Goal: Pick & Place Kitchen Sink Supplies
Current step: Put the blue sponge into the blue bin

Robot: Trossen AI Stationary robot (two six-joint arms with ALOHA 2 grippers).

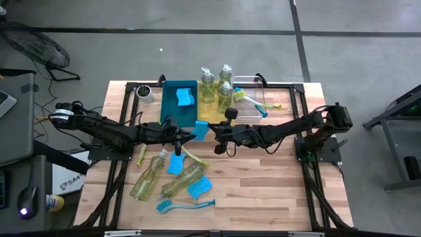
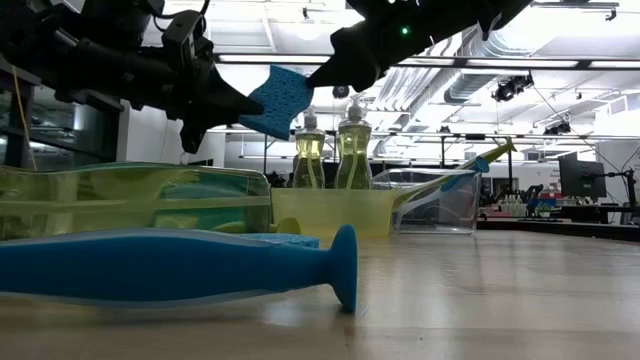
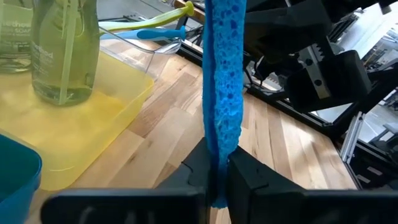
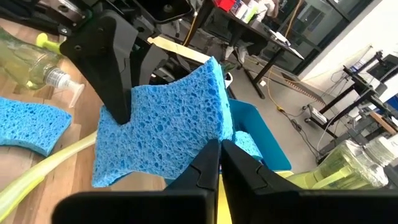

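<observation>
A bright-blue sponge [image 1: 200,130] hangs in the air above the middle of the table, pinched from both sides — a hand-over between the two arms.

Nearest the low camera, a blue dish brush [image 2: 180,266] lies flat on the wooden table [image 1: 263,191]. Just behind it a clear soap bottle [image 2: 135,200] lies on its side. The overhead view shows two such fallen bottles, two more blue sponges and another brush scattered around them.

Above these, the left gripper [image 3: 214,177] has its two dark fingers pressed together on one edge of the sponge, which stands up thin between them. The right gripper [image 4: 219,163] meets it from the other side, its fingers closed on the opposite edge. Both are clamped on the same sponge.

Farther back stand three bins in a row: a blue bin [image 1: 168,105] already holding one sponge, a yellow bin [image 1: 204,113] with three upright soap bottles, and a clear bin [image 1: 250,82] with brushes.

The step in hand looks like passing the sponge from one arm to the other. The next move probably calls for one gripper to let go — cleanly, without tugging — so the other can carry the sponge back to the blue bin.
</observation>
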